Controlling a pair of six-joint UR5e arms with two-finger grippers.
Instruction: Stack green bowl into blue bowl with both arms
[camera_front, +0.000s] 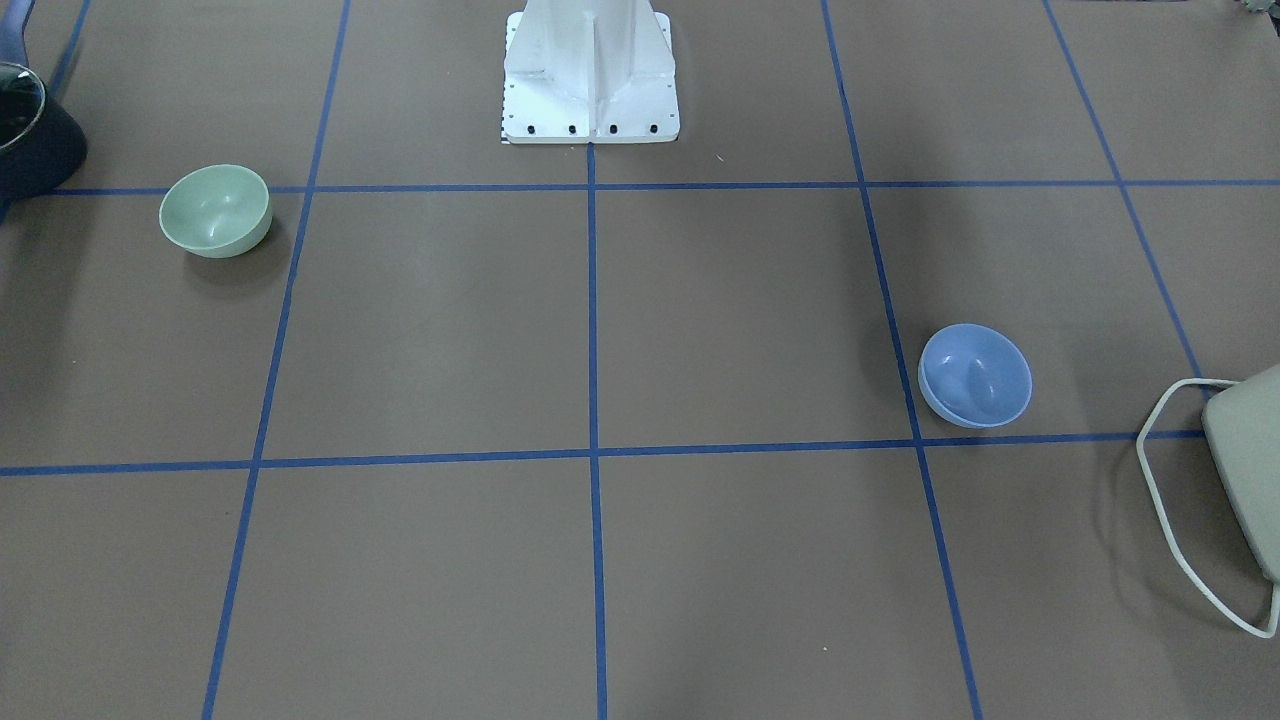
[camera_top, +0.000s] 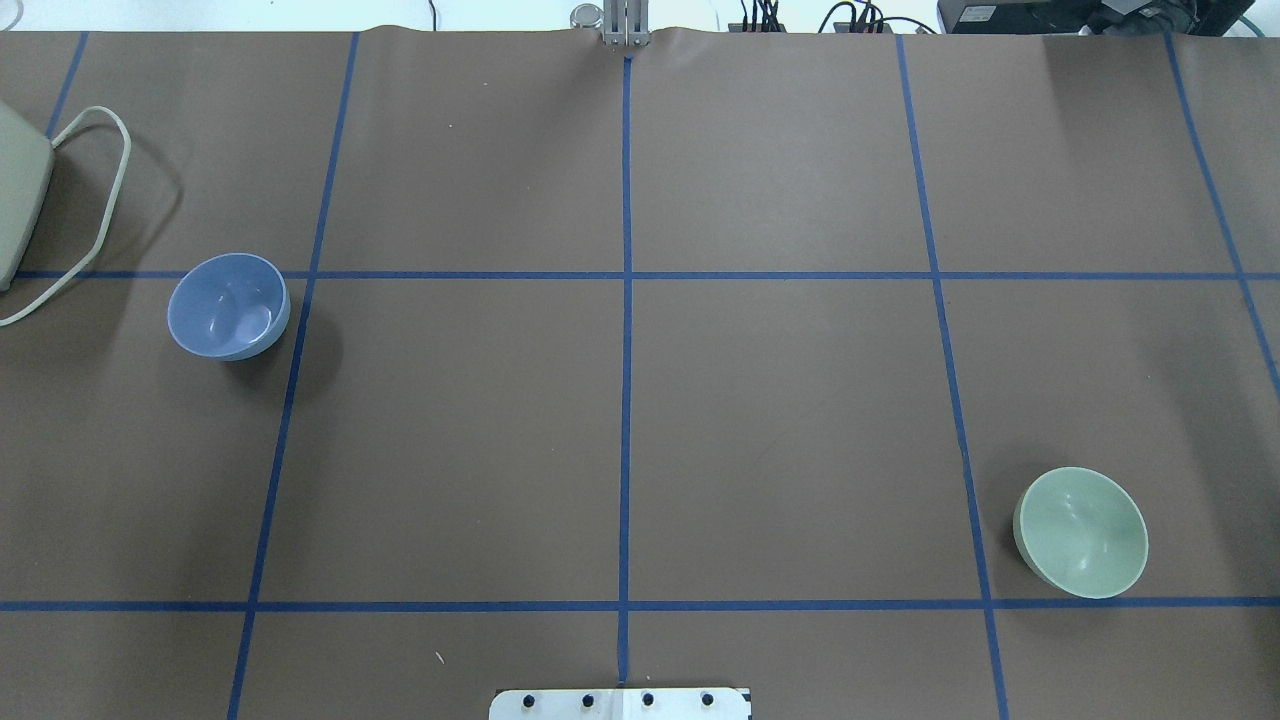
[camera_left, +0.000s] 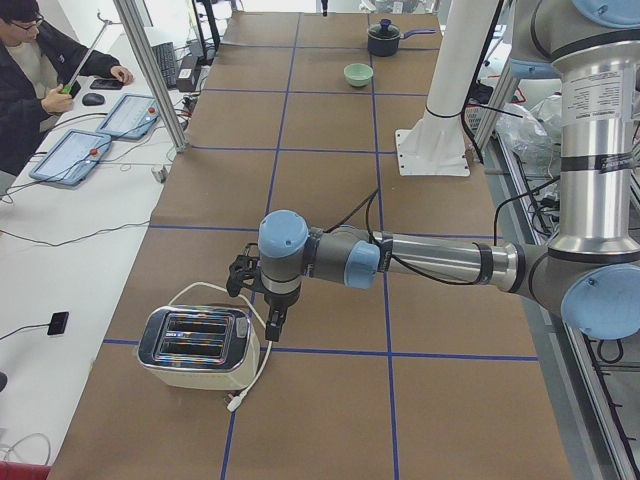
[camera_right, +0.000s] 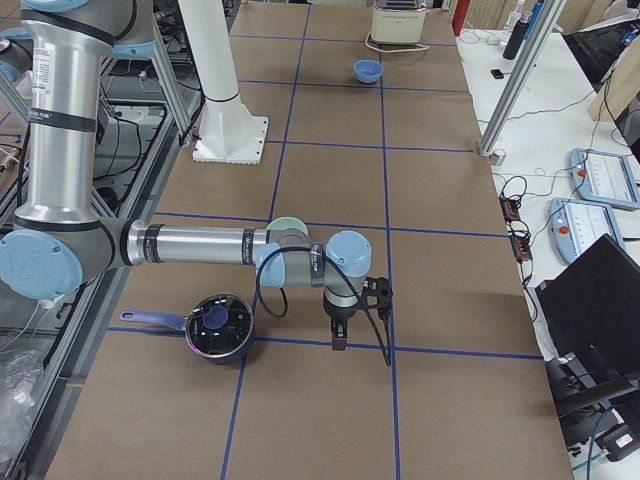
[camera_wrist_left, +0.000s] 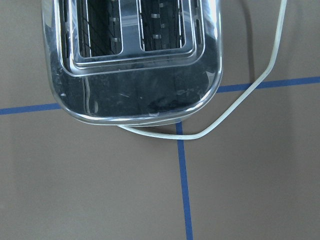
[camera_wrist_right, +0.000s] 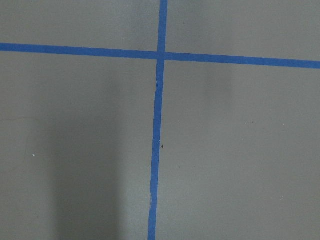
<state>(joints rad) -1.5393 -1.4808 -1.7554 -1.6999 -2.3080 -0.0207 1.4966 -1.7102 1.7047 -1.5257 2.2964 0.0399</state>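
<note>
Two bowls sat far apart on the brown table (camera_top: 780, 420), which was crossed by blue tape lines (camera_top: 626, 400). The left arm (camera_left: 430, 262) reached low across the near end in the left side view. The right arm (camera_right: 200, 245) did likewise in the right side view. A white pedestal (camera_front: 590, 70) stood at top centre of the front view. A chrome toaster (camera_left: 198, 345) lay just below the left gripper (camera_left: 272, 333), and a dark pot (camera_right: 218, 327) sat beside the right gripper (camera_right: 338, 343). Whether either gripper was parted or closed could not be told. The green bowl (camera_top: 1080, 532) stood upright at the overhead view's lower right. The blue bowl (camera_top: 229, 305) stood upright at its middle left.
</note>
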